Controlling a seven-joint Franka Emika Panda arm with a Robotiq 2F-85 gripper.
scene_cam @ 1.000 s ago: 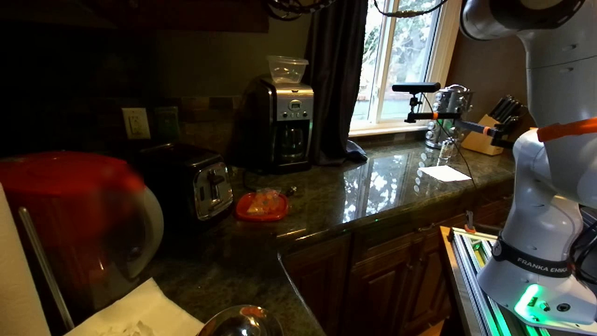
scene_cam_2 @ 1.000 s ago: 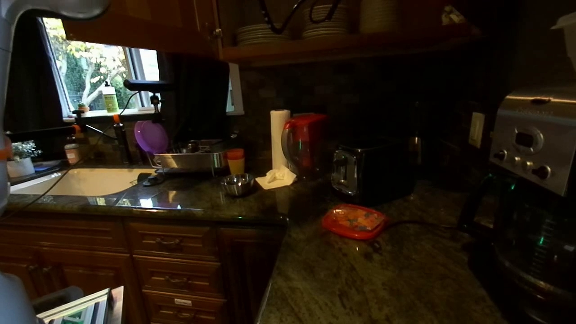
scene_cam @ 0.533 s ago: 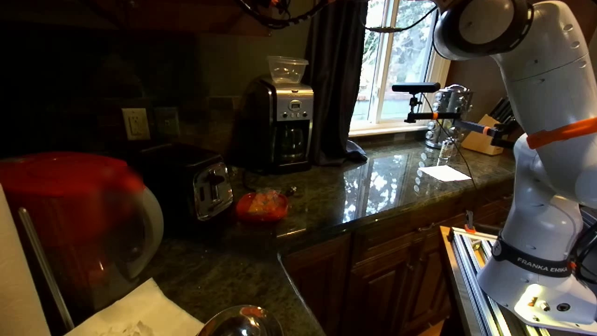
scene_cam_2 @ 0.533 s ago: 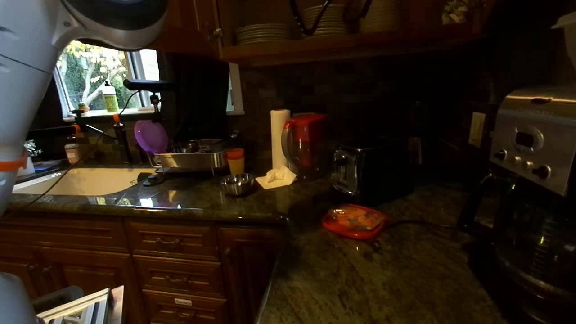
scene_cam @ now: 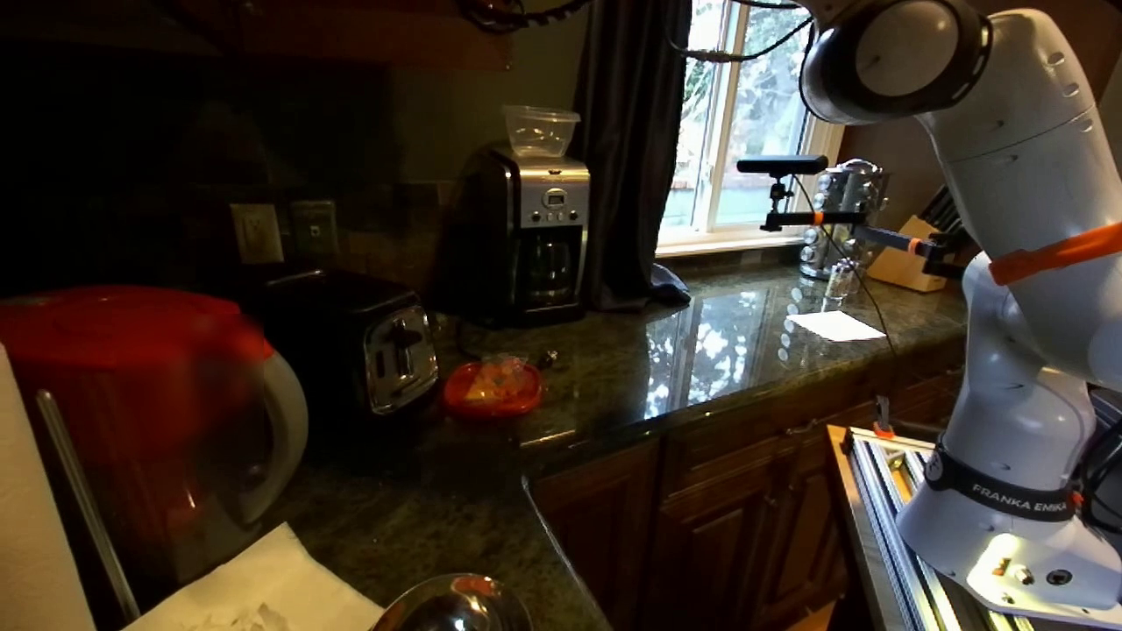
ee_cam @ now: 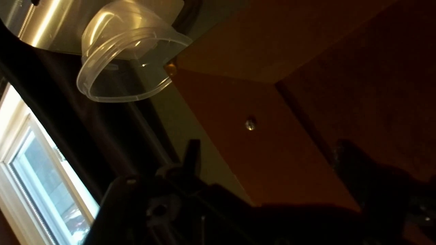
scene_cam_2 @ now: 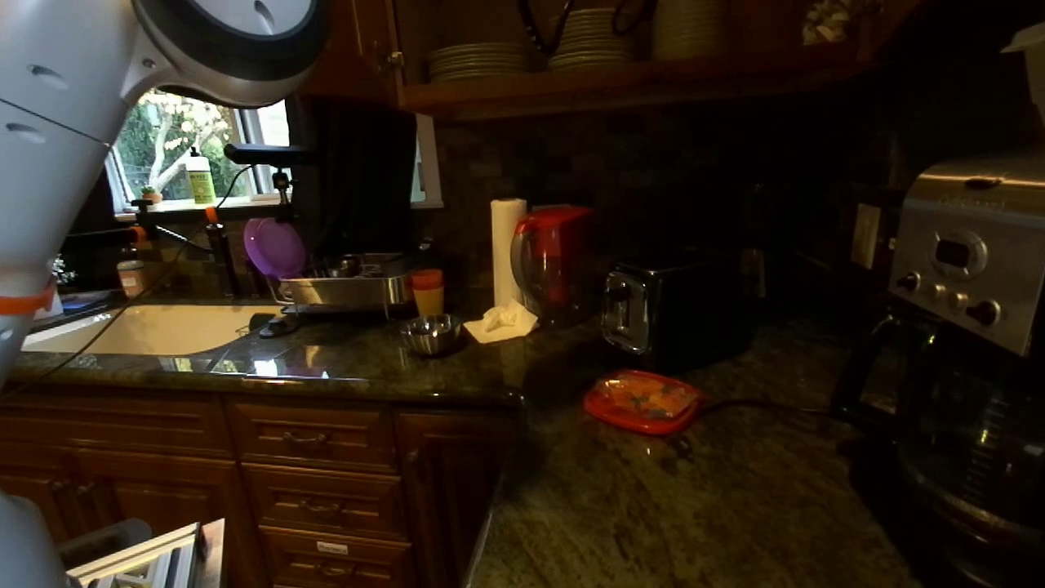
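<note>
Clear plastic and upright, the container [scene_cam: 541, 133] stands on the coffee maker [scene_cam: 545, 232], toward the back edge of the bench [scene_cam: 605, 359]. I have the tool [ee_cam: 267, 153] gaping wide, gripping nothing, wooden cabinet [ee_cam: 269, 112] beyond it; a red dish [scene_cam_2: 637, 425] sits near the bench's inner corner.

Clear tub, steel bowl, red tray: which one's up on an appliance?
The clear tub, atop the coffee maker; of the three, only it shows in the wrist view. The steel bowl and red tray sit on the countertop.
</note>
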